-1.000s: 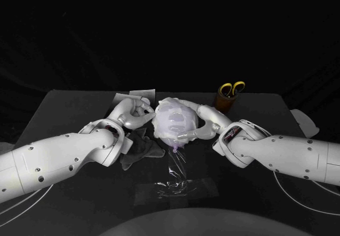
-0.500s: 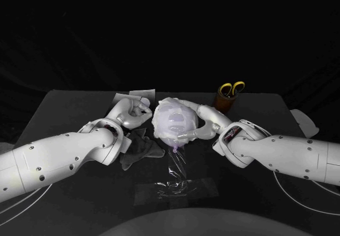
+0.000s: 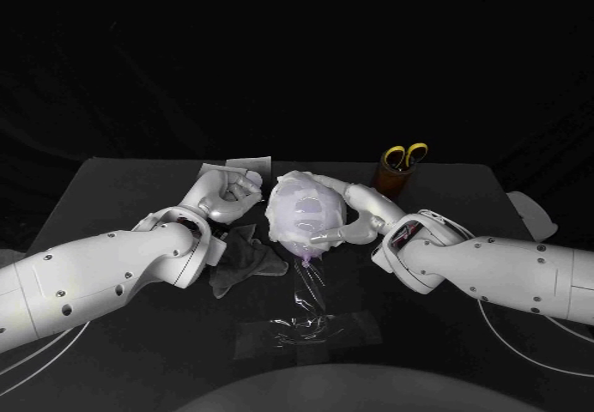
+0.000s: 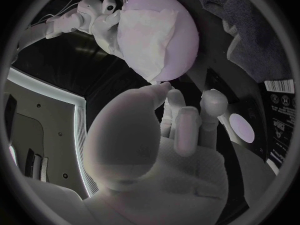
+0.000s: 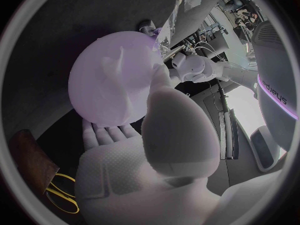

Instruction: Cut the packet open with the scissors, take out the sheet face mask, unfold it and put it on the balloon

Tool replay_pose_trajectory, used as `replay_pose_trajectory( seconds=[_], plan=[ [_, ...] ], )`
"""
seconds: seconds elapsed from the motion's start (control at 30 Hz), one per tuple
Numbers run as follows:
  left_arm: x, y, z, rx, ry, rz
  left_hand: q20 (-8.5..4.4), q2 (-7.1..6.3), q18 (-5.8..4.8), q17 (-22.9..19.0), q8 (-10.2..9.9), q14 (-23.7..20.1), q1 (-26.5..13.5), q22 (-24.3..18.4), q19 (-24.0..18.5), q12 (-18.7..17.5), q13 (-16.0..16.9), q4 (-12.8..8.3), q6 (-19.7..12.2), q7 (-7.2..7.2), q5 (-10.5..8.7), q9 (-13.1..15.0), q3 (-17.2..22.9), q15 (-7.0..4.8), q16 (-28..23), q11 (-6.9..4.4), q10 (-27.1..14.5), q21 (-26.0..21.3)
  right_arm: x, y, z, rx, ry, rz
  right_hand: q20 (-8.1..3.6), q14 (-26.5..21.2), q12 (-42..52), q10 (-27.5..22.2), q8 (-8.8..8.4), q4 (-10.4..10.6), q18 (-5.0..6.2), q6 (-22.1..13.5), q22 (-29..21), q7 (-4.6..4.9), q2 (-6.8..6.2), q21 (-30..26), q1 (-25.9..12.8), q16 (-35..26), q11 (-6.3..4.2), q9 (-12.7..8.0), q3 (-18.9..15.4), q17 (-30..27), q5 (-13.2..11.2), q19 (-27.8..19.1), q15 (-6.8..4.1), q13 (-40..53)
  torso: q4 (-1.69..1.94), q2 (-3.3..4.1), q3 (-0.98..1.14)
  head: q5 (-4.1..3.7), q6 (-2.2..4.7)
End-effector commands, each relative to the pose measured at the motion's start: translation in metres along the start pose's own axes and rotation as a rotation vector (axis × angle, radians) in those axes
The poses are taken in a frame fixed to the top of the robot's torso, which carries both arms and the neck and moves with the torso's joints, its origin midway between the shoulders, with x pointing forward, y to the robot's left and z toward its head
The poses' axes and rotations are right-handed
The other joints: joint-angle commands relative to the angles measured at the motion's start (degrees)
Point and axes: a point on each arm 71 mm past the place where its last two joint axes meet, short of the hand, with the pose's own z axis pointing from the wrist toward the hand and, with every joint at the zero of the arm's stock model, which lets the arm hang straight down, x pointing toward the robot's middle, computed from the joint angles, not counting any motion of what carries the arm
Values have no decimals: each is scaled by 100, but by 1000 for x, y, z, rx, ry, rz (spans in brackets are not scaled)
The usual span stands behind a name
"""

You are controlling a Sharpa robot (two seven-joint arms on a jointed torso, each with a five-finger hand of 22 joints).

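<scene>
At the middle of the black bench (image 3: 124,197) the balloon (image 4: 181,20) sits up off the surface, its knotted neck pointing toward the robot. The white sheet mask (image 3: 297,210) lies draped over the balloon's top and front. It covers most of the balloon and is creased in places, and some pale purple skin shows at the side and near the neck.

The right robot hand (image 3: 353,221) cups the balloon from the robot's right side. Its palm and fingers lie under and against the balloon, with the thumb pressed to the side, so it holds the balloon.

The left robot hand (image 3: 229,193) is raised just beside the balloon on the robot's left. It holds nothing, and its fingers are curled almost shut. I cannot tell whether a fingertip touches the balloon.

The flat silvery packet (image 3: 248,163) lies on the bench beyond the balloon, to its left and just behind the left robot hand. Beyond the balloon to its right, the scissors (image 3: 406,155) stand with their yellow handles up in a brown holder (image 3: 397,180), apart from both robot hands.

A dark crumpled cloth (image 3: 248,262) lies on the bench nearer the robot than the balloon, to its left. A sheet of clear film (image 3: 310,330) lies flat on the bench nearer again, below the balloon's neck.
</scene>
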Motion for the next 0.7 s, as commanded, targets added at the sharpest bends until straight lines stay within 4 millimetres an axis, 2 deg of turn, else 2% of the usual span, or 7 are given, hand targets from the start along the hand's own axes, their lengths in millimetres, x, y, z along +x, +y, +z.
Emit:
replay_pose_trajectory(
  seconds=[0.03, 0.07, 0.1, 0.17, 0.3, 0.43, 0.7],
  plan=[
    [2, -14, -3, 148, 9, -75, 34, -136, 105, -305, -71, -95, -203, -299, -272, -244, -403, 92, -132, 46, 17, -56, -71, 59, -103, 46, -339, -234, 8, -2, -3, 15, 58, 6, -5, -41, 18, 30, 31, -3, -83, 48, -7, 895, 49, 15, -12, -7, 24, 9, 31, -6, -20, 25, 7, 9, 2, 4, -4, -3, -3],
    [2, -16, -3, 168, 15, -81, 83, -291, 152, -567, -127, -243, -368, -563, -535, -349, -465, 188, -290, 115, 14, -81, -218, 123, -205, 114, -478, -466, 8, -2, -3, 16, 58, 6, -5, -41, 18, 30, 31, -3, -83, 48, -7, 895, 49, 15, -12, -7, 24, 9, 31, -6, -20, 25, 7, 9, 4, 5, -5, -3, -4],
    [2, -17, -4, 181, 19, -85, 101, -381, 163, -607, -151, -275, -447, -623, -598, -380, -486, 226, -354, 151, 10, -92, -310, 147, -222, 147, -517, -523, 8, -2, -3, 16, 58, 6, -5, -41, 18, 30, 31, -3, -83, 48, -7, 895, 49, 15, -12, -7, 24, 9, 31, -6, -20, 25, 7, 9, 4, 3, -7, 1, -6],
    [4, -20, -5, 211, 32, -95, 163, -493, 203, -769, -183, -390, -554, -825, -802, -468, -556, 298, -456, 206, 14, -118, -511, 209, -280, 205, -614, -715, 8, -2, -3, 15, 59, 6, -5, -41, 18, 30, 31, -3, -83, 48, -7, 895, 49, 15, -12, -7, 24, 9, 31, -6, -20, 25, 7, 9, 3, 1, -8, 2, -7],
    [7, -23, -5, 237, 54, -104, 212, -497, 239, -854, -186, -476, -494, -956, -930, -539, -632, 297, -477, 220, 21, -149, -653, 235, -306, 225, -665, -851, 9, -2, -2, 15, 59, 7, -6, -37, 18, 31, 30, -4, -83, 47, -4, 895, 66, 17, -11, -6, 25, 5, 40, -6, -20, 31, 7, 9, 0, 0, -7, 17, -11],
    [9, -23, -3, 238, 71, -108, 223, -457, 220, -718, -166, -426, -371, -840, -819, -559, -681, 247, -424, 202, 21, -171, -702, 224, -247, 207, -622, -772, 9, -2, -2, 14, 60, 7, -6, -37, 18, 31, 30, -4, -83, 47, -4, 895, 66, 17, -11, -6, 25, 5, 40, -6, -20, 31, 7, 9, 1, -1, 1, 19, -12],
    [10, -16, 2, 180, 78, -84, 226, -542, 169, -406, -223, -288, -295, -618, -586, -527, -720, 211, -475, 220, 21, -249, -914, 232, -115, 221, -560, -590, 9, -1, -2, 13, 61, 8, -6, -37, 18, 31, 30, -4, -83, 47, -4, 895, 66, 17, -11, -6, 25, 5, 40, -6, -20, 31, 7, 9, -7, -3, 9, 20, -2]
  ],
)
